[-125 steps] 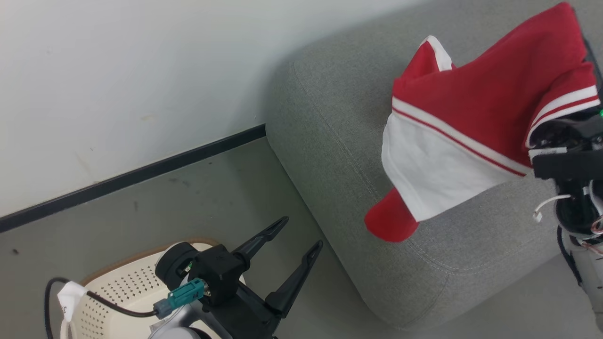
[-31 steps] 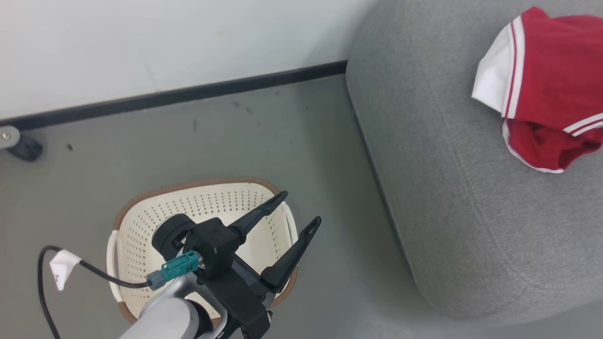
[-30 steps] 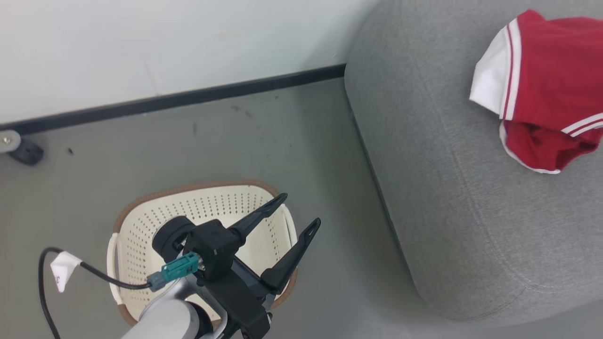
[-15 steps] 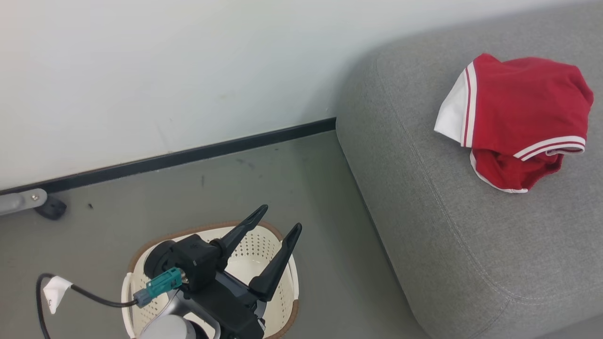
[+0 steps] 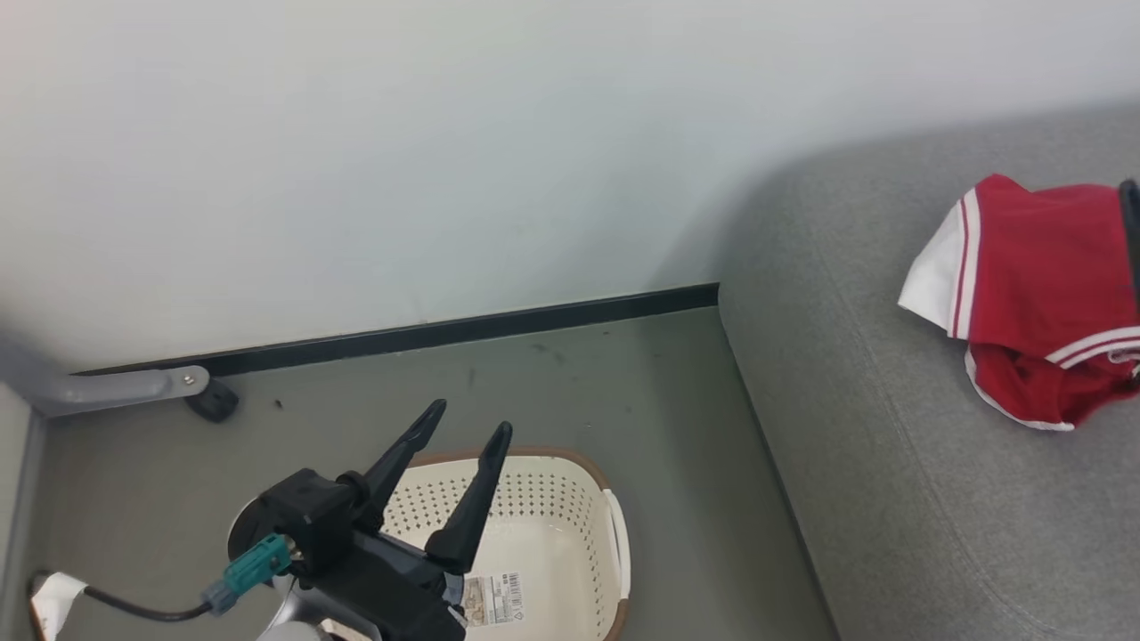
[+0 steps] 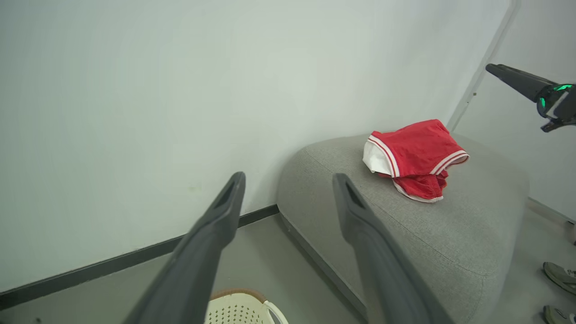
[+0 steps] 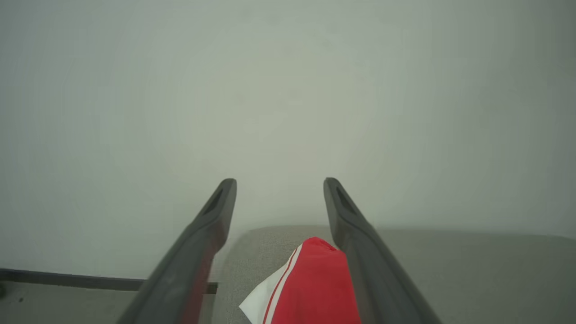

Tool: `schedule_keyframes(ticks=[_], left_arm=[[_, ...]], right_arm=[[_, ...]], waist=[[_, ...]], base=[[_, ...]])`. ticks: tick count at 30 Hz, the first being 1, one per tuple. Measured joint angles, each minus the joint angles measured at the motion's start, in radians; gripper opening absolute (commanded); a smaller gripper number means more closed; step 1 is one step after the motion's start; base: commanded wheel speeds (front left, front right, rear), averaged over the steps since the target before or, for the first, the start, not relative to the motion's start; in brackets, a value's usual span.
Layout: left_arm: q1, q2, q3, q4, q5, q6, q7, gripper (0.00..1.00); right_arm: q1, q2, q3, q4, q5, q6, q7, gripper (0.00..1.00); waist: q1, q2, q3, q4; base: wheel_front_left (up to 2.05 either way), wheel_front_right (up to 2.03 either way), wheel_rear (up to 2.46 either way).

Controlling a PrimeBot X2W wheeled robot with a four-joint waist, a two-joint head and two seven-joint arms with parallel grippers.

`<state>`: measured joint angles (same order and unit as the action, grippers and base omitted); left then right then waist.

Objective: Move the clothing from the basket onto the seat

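The clothing, red with white panels and striped trim, lies bunched on the grey seat at the right. It also shows in the left wrist view as the clothing on the seat. The cream basket stands on the floor left of the seat, and the part of its inside that I see is bare plastic with a barcode label. My left gripper hovers open over the basket's near-left side and partly hides it. My right gripper is open and raised above the clothing, holding nothing.
A pale wall with a black skirting strip runs behind the basket and the seat. A grey metal leg with a dark caster stands at the left on the floor. A person's shoes show beyond the seat.
The head camera has swung, so more wall shows. Earlier the clothing hung from my right gripper; now it lies loose on the seat. The left gripper stays open; the right one has opened.
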<state>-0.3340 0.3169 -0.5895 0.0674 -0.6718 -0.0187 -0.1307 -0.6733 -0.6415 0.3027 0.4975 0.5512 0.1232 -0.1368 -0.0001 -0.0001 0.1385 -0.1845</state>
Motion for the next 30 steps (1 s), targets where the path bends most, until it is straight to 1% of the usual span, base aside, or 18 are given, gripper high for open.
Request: schedule_keyframes(ticks=[4, 8, 12, 15, 20, 23, 25, 27, 28, 30], left_arm=[[0.037, 0.013, 0.027, -0.001, -0.004, 0.026, -0.018, 1.0], [0.077, 0.032, 0.063, -0.007, -0.012, 0.056, -0.04, 1.0], [0.12, 0.055, 0.097, -0.022, -0.022, 0.073, -0.055, 1.0], [0.142, 0.063, 0.116, -0.033, -0.023, 0.082, -0.061, 1.0], [0.171, 0.078, 0.152, -0.043, -0.024, 0.098, -0.076, 1.0], [0.192, 0.084, 0.175, -0.045, -0.024, 0.107, -0.088, 1.0], [0.201, 0.083, 0.186, -0.046, -0.024, 0.108, -0.093, 1.0], [0.232, 0.085, 0.205, -0.048, -0.01, 0.121, -0.105, 1.0], [0.245, 0.084, 0.205, -0.053, -0.006, 0.124, -0.106, 1.0], [0.279, 0.073, 0.213, -0.061, 0.002, 0.126, -0.11, 1.0]], right_arm=[[0.116, 0.0, -0.008, -0.1, 0.014, -0.006, -0.04, 1.0], [0.245, 0.005, -0.013, -0.21, 0.014, -0.041, -0.07, 1.0], [0.353, 0.035, -0.002, -0.333, 0.013, -0.073, -0.086, 1.0], [0.424, 0.057, 0.004, -0.397, 0.012, -0.097, -0.095, 1.0], [0.502, 0.094, 0.019, -0.453, -0.001, -0.142, -0.103, 1.0], [0.527, 0.119, 0.029, -0.465, -0.017, -0.162, -0.104, 1.0], [0.529, 0.131, 0.031, -0.464, -0.017, -0.168, -0.105, 1.0], [0.541, 0.165, 0.046, -0.471, -0.03, -0.172, -0.112, 1.0], [0.554, 0.169, 0.045, -0.47, -0.032, -0.172, -0.112, 1.0], [0.583, 0.175, 0.042, -0.466, -0.033, -0.184, -0.112, 1.0]], waist=[[0.0, 0.0, -0.02, 0.047], [0.0, -0.0001, -0.039, 0.092], [0.0, -0.0001, -0.057, 0.131], [-0.0001, -0.0001, -0.066, 0.155], [0.0001, -0.0001, -0.07, 0.181], [0.0001, -0.0001, -0.068, 0.186], [0.0001, 0.0, -0.068, 0.186], [0.0001, 0.0, -0.074, 0.182], [0.0, -0.0001, -0.076, 0.181], [0.0001, 0.0, -0.079, 0.18]], base=[[0.0, 0.0, 0.0], [0.0, 0.0, 0.0], [0.0, 0.0, 0.0], [0.0, 0.0, 0.0], [0.0, 0.0, 0.0], [0.0, 0.0, 0.0], [0.0, 0.0, 0.0], [0.0, 0.0, 0.0], [0.0, 0.0, 0.0], [0.0, 0.0, 0.0]])
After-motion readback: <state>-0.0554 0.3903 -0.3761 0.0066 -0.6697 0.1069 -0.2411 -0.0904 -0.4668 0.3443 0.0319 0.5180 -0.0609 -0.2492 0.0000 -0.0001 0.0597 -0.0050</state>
